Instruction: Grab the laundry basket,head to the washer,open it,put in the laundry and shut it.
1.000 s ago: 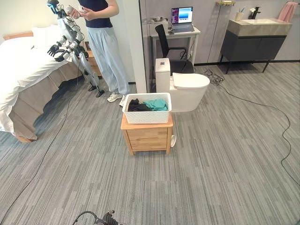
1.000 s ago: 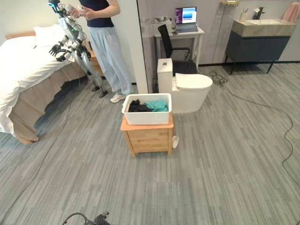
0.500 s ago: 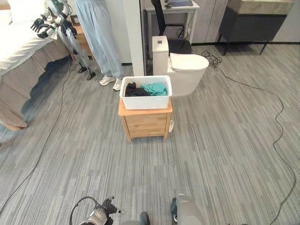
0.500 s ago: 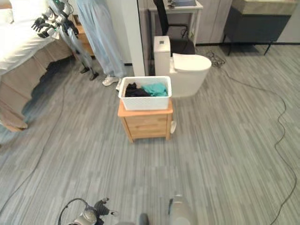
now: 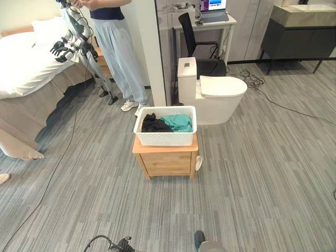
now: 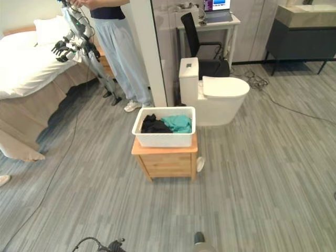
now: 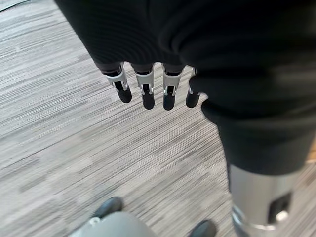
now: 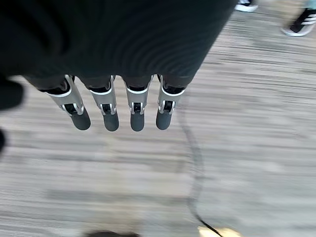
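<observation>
A: Basket (image 5: 165,126) sits on a small wooden cabinet (image 5: 167,160), just in front of the toilet (image 5: 212,97), clothes (image 5: 169,123) inside. Well apart from the robot.

B: Hands?

A: Left hand (image 7: 148,86) and right hand (image 8: 118,103) hang empty, fingers straight.

B: Approach?

A: Walk up square; the basket's long side runs across the view. Take both short ends.

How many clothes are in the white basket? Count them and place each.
2 that can be told apart in the laundry basket on the wooden nightstand: a black garment on its left side and a teal garment on its right. More may lie underneath.
</observation>
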You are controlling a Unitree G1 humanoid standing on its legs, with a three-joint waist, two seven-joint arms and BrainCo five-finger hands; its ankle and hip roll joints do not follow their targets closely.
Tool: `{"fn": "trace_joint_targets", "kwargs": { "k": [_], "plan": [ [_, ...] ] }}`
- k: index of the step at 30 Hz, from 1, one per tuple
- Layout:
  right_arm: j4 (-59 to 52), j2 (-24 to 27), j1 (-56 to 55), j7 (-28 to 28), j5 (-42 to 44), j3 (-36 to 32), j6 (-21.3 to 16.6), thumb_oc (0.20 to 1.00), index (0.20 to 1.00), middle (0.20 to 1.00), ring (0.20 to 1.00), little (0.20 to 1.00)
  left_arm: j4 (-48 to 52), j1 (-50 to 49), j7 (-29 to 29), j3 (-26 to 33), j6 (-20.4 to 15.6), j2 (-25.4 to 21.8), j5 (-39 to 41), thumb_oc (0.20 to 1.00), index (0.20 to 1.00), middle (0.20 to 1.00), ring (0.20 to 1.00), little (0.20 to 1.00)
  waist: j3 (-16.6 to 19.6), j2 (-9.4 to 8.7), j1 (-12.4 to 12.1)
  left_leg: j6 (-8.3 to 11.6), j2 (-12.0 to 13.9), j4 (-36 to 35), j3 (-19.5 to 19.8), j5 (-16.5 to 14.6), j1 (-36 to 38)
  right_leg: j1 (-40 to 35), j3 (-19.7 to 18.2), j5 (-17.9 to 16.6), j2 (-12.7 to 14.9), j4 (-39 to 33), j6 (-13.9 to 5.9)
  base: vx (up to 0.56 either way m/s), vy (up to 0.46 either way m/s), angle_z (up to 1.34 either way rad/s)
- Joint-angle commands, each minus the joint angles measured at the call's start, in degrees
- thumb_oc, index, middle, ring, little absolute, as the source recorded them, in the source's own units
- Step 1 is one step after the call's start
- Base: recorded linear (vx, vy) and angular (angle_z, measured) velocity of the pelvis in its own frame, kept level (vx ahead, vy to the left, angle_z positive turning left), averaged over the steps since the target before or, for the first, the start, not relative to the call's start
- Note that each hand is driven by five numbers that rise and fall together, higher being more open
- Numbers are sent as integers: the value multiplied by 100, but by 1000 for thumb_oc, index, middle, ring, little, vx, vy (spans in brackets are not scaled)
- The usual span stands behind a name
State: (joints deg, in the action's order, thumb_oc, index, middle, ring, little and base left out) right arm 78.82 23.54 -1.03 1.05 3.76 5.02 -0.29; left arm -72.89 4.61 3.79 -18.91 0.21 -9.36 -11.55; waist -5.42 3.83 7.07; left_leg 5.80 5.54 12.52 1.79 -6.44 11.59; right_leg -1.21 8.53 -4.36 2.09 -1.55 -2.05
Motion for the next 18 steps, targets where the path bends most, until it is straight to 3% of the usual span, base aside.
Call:
{"fn": "trace_joint_targets", "kwargs": {
  "k": [1,2,4,6,9,10,11,12,13,14,17,18],
  "plan": [
    [226,172,-40,156,178,-48,-53,1000,1000,1000,1000,1000,455,333,45,-175,-23,-221,108,1000,1000,1000,1000,1000,-334,-153,49,100,-75,1192,-7,1328,-105,546,-120,223,-51,586,-127,238,-251,1],
    [245,186,-50,198,167,-44,-50,1000,1000,1000,1000,1000,524,346,56,-187,-6,-226,108,1000,1000,1000,1000,1000,-386,-209,13,118,-66,1661,-47,1548,-392,388,-125,283,-48,522,-36,215,-261,6],
    [-56,4,201,337,96,264,-20,1000,1000,1000,1000,1000,485,443,45,-258,41,-249,92,1000,1000,1000,1000,1000,-519,-420,-110,72,-10,2754,-355,1550,-977,136,-101,377,20,461,137,184,-288,8],
    [-131,-47,238,438,142,311,25,1000,1000,1000,1000,1000,472,527,142,-272,50,-272,118,1000,1000,1000,1000,1000,-579,-509,-166,6,83,2697,-753,1335,-1324,-85,-29,506,37,431,152,224,-194,-1],
    [-188,-46,188,494,141,281,-9,1000,1000,1000,1000,1000,450,606,212,-272,31,-268,141,1000,1000,1000,1000,1000,-574,-525,-206,-21,231,2107,-1244,1150,-1671,-318,96,649,51,369,112,213,-49,6],
    [-262,-24,202,573,215,246,-60,1000,1000,1000,1000,1000,437,660,247,-332,8,-236,167,1000,1000,1000,1000,1000,-580,-526,-271,-52,408,1350,-1456,1041,-1915,-438,174,766,66,333,41,254,-13,34],
    [-263,-23,200,574,215,243,-60,1000,1000,1000,1000,1000,433,663,248,-335,7,-233,168,1000,1000,1000,1000,1000,-584,-532,-275,-56,395,1329,-1465,1039,-1893,-446,171,777,79,338,34,351,109,39],
    [-339,-22,279,658,186,332,-109,1000,1000,1000,1000,1000,377,727,270,-410,-11,-204,194,1000,1000,1000,1000,1000,-617,-473,-339,-62,425,77,-1262,1172,-1970,-594,97,910,43,324,-70,195,100,17],
    [-339,-22,279,658,186,332,-109,1000,1000,1000,1000,1000,377,727,270,-410,-12,-204,194,1000,1000,1000,1000,1000,-616,-476,-339,-62,422,66,-1265,1178,-1965,-594,96,910,45,324,-71,546,267,-18],
    [-451,-38,330,724,179,409,-172,1000,1000,1000,1000,1000,338,793,301,-486,-5,-164,217,1000,1000,1000,1000,1000,-595,-394,-367,174,850,-1242,-1216,1766,-1954,-891,58,1100,82,321,-202,360,170,-29],
    [-465,-53,350,726,157,437,-168,1000,1000,1000,1000,1000,319,800,303,-477,-2,-159,232,1000,1000,1000,1000,1000,-598,-401,-373,214,946,-1388,-1277,1857,-1863,-993,30,1144,129,328,-243,308,158,-39],
    [-458,-126,405,702,50,549,-179,1000,1000,1000,1000,1000,250,714,306,-418,-16,-157,243,1000,1000,1000,1000,1000,-473,-363,-407,216,941,-1382,-1119,1786,-1642,-1139,-148,1283,188,393,-370,336,215,-24]
  ]
}}
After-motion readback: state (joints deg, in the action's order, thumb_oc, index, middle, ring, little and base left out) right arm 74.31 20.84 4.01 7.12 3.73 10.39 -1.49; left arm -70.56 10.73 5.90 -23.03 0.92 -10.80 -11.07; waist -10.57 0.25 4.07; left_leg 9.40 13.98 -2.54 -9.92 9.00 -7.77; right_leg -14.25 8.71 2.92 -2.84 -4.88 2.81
